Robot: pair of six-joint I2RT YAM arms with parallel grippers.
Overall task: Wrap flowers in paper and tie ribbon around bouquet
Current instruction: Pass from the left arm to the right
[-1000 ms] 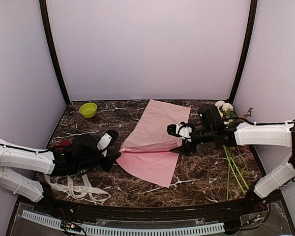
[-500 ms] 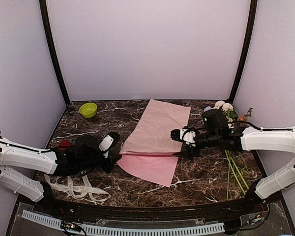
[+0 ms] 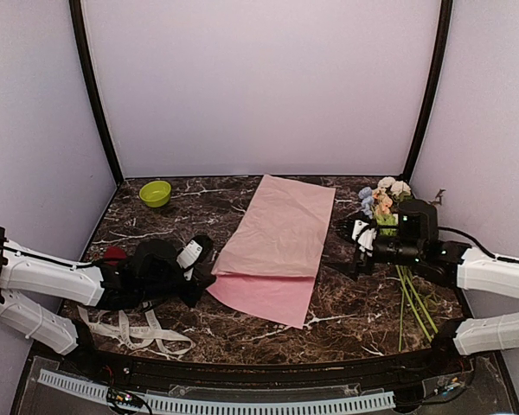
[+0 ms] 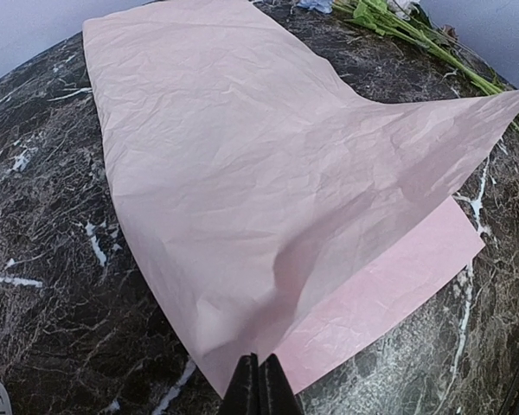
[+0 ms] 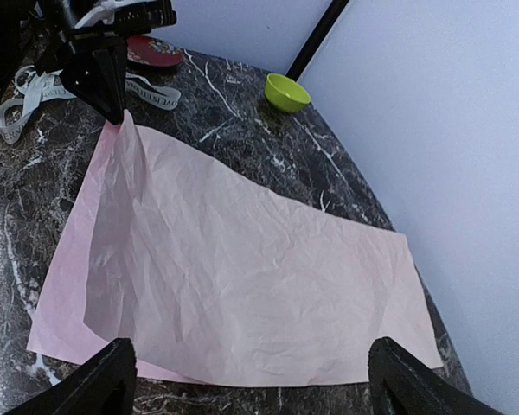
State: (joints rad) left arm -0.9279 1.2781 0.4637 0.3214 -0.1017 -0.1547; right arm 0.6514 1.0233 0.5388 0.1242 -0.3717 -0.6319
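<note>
Left wrist view has my left gripper [image 4: 259,387] pinched tight on the near-left corner of the paper [image 4: 242,173], lifting it so the sheet doubles over itself. The right gripper [image 5: 258,385] stands wide apart, holding nothing, just off the sheet's 3 o'clock edge. My worry is that the thin sheet tears or slips from the pinch if I drag it, or takes a hard crease where the flap folds. The flowers [image 3: 379,203] lie off the paper at 3 o'clock, and a careless reach could roll their stems off the table [image 3: 355,320]. The ribbon [image 3: 138,328] sits at 7 o'clock. The green bowl [image 3: 155,193] at 10 o'clock looks empty.
</note>
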